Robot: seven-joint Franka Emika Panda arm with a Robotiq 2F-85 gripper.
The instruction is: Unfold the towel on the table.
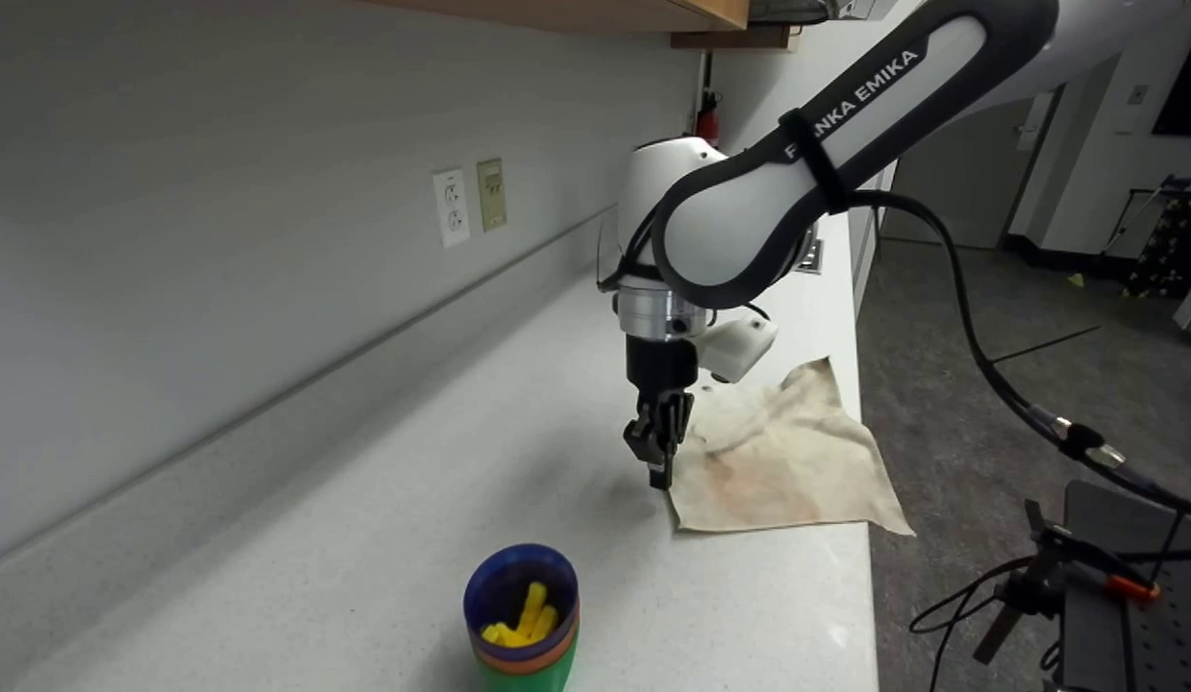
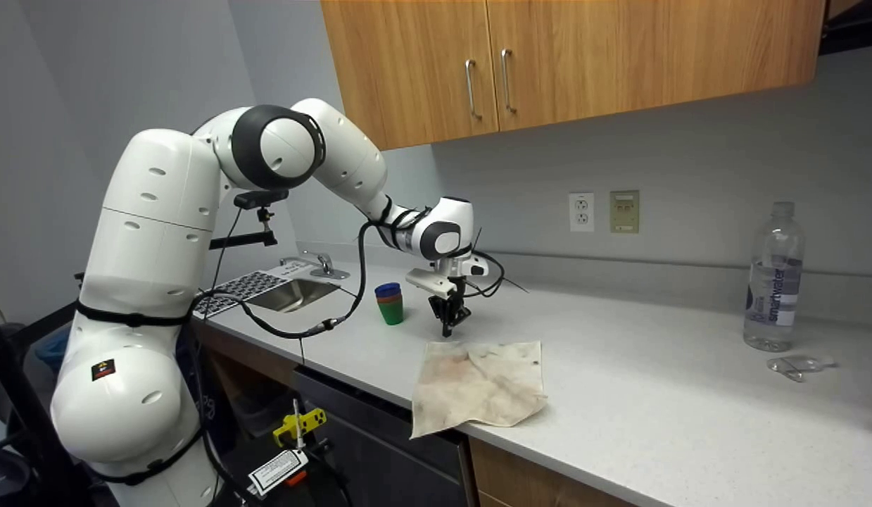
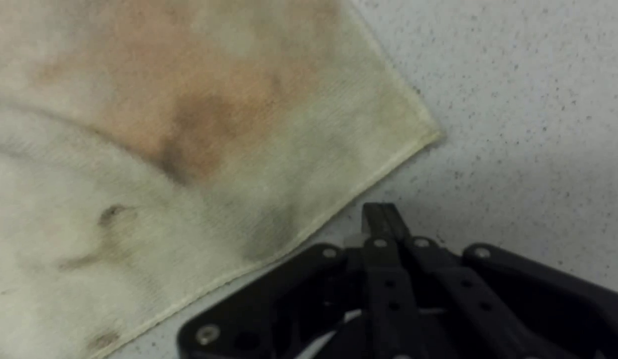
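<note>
Nearest in the wrist view, the hand (image 3: pixel 385 218) is seen closed, tips together, just beside the stained towel (image 3: pixel 229 114), which is spread over the worktop (image 2: pixel 640 394), one corner hung past its edge. In the exterior views, cups (image 2: pixel 390 308) are stacked.
</note>
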